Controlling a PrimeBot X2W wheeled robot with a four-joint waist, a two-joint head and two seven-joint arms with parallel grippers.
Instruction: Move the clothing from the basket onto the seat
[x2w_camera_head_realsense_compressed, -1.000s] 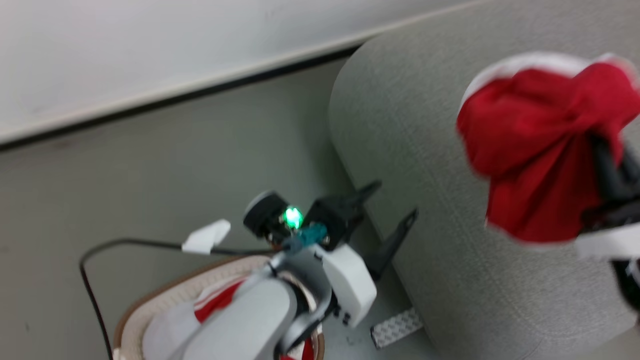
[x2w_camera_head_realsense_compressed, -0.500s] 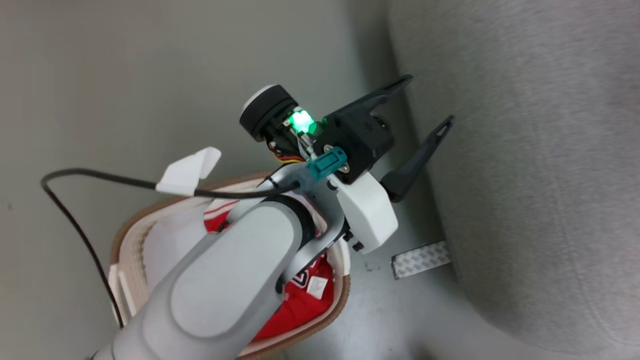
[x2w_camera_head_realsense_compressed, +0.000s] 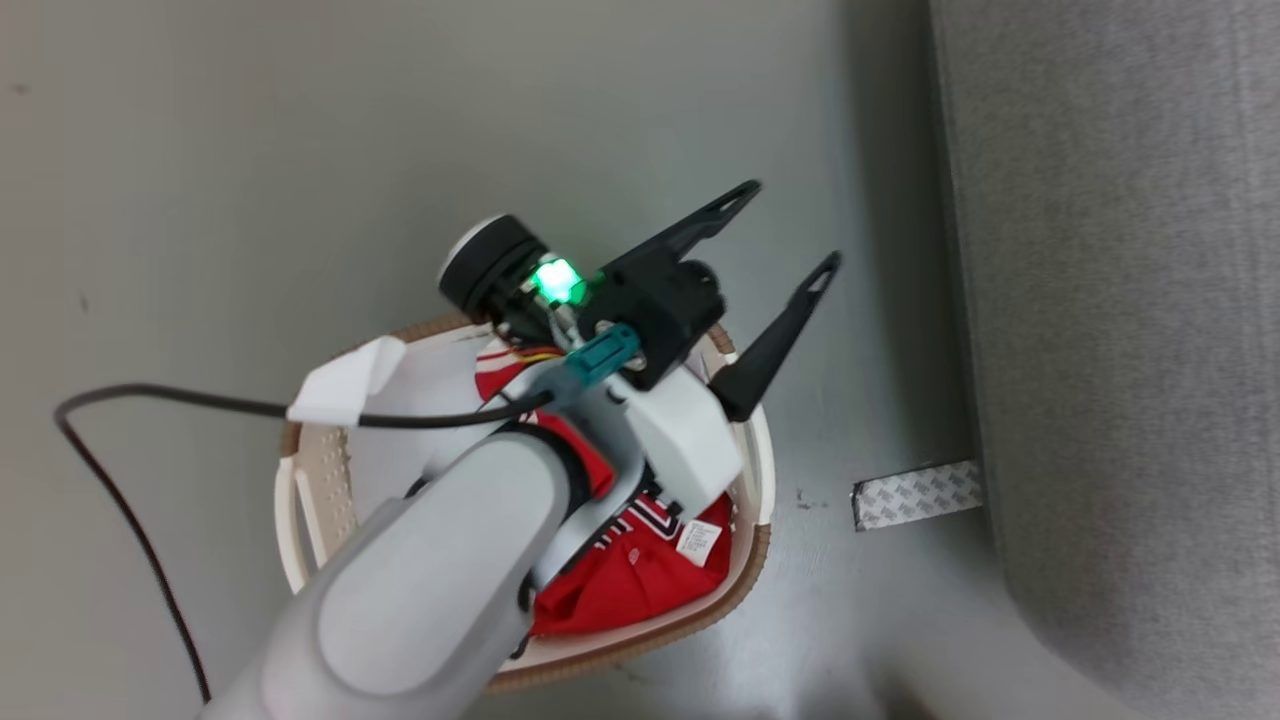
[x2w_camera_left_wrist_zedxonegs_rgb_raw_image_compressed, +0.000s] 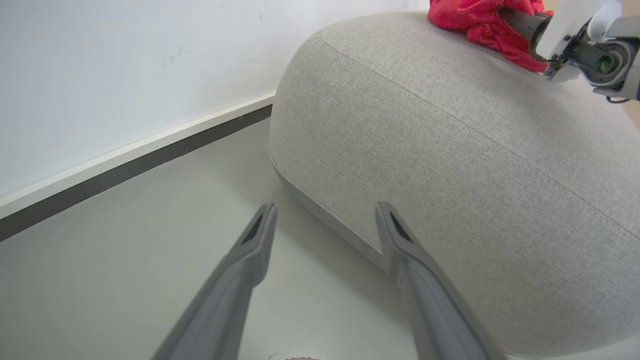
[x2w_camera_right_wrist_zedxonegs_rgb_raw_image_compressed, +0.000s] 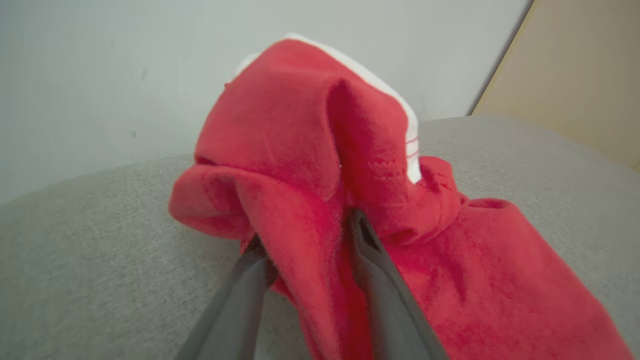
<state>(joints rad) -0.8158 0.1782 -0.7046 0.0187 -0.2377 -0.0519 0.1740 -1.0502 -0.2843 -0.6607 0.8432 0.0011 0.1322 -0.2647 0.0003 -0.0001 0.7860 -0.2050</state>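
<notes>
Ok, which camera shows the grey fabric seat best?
The left wrist view: the grey upholstered seat shows its rounded corner, side and top. The head view catches one edge; the right wrist view, its top under a red garment.

The head view looks almost straight down past the left arm (x2w_camera_head_realsense_compressed: 430, 590) onto the basket (x2w_camera_head_realsense_compressed: 762, 480) and the floor (x2w_camera_head_realsense_compressed: 300, 150), with the seat (x2w_camera_head_realsense_compressed: 1120, 300) at its right edge. The left wrist view sits low near the floor, facing the seat's side and the wall (x2w_camera_left_wrist_zedxonegs_rgb_raw_image_compressed: 100, 75). The right wrist view hangs close over the seat top; both wrist views share the red clothing (x2w_camera_left_wrist_zedxonegs_rgb_raw_image_compressed: 475, 22).
</notes>
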